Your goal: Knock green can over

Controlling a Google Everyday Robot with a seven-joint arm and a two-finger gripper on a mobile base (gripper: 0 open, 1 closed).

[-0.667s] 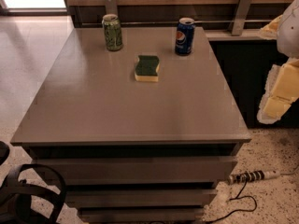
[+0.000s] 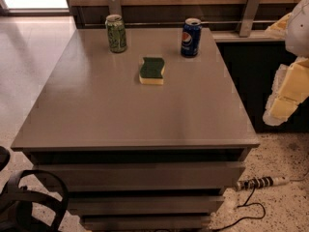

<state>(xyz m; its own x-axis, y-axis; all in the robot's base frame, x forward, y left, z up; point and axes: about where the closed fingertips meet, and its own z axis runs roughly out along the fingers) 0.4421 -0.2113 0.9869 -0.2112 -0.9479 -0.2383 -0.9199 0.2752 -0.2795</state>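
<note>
Can (image 2: 116, 33): upright, well apart from arm (image 2: 289, 86).
Gripper: visible at right edge; open, holding nothing.
Push: best aimed high.

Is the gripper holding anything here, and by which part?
Nothing visibly held. The gripper hangs at the right edge, beside the table; the green can stands upright, untouched, at the back left.

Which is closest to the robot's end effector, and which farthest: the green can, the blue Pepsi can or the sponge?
End effector: right edge of view, beside the table.
1. Pepsi can, back right, seemingly nearest.
2. Sponge, mid-table; hard to separate from the Pepsi can.
3. Green can, back left, clearly farthest.
</note>
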